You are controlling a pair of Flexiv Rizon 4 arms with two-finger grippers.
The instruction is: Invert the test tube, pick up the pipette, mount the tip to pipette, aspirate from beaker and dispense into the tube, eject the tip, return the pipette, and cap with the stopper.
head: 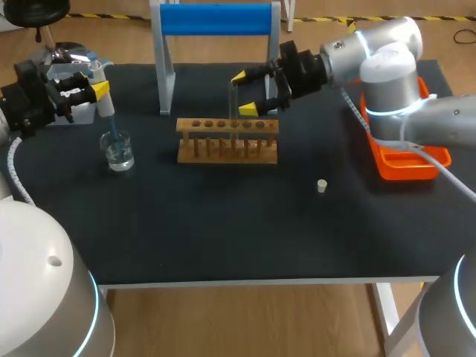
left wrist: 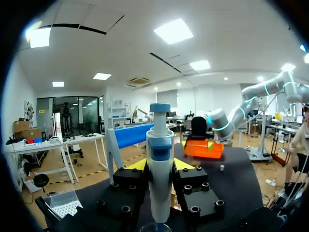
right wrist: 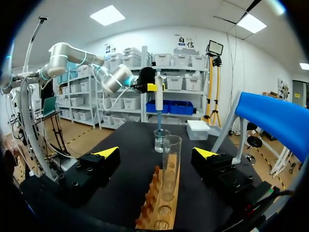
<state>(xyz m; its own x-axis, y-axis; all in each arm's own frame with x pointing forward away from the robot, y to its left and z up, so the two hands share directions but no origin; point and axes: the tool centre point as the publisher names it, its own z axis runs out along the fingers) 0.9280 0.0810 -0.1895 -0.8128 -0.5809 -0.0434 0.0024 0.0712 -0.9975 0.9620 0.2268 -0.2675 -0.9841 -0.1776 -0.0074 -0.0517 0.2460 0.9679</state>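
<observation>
My left gripper (head: 100, 89) is shut on the white and blue pipette (left wrist: 160, 179), held upright over the glass beaker (head: 117, 152). The pipette's tip (head: 110, 126) reaches down into the beaker's liquid. A clear test tube (head: 233, 111) stands upright in the wooden rack (head: 227, 140). My right gripper (head: 245, 93) is open around the tube, one yellow finger on each side, neither touching it. From the right wrist, the test tube (right wrist: 171, 164) rises from the rack (right wrist: 159, 203) between the fingers, with the beaker (right wrist: 161, 140) and pipette (right wrist: 158, 96) beyond. The small white stopper (head: 322, 186) lies on the mat right of the rack.
A blue-topped stand (head: 216, 18) is behind the rack. An orange tray (head: 405, 160) sits at the table's right edge under my right arm. A tip box (left wrist: 65, 205) is at the back left, near my left gripper.
</observation>
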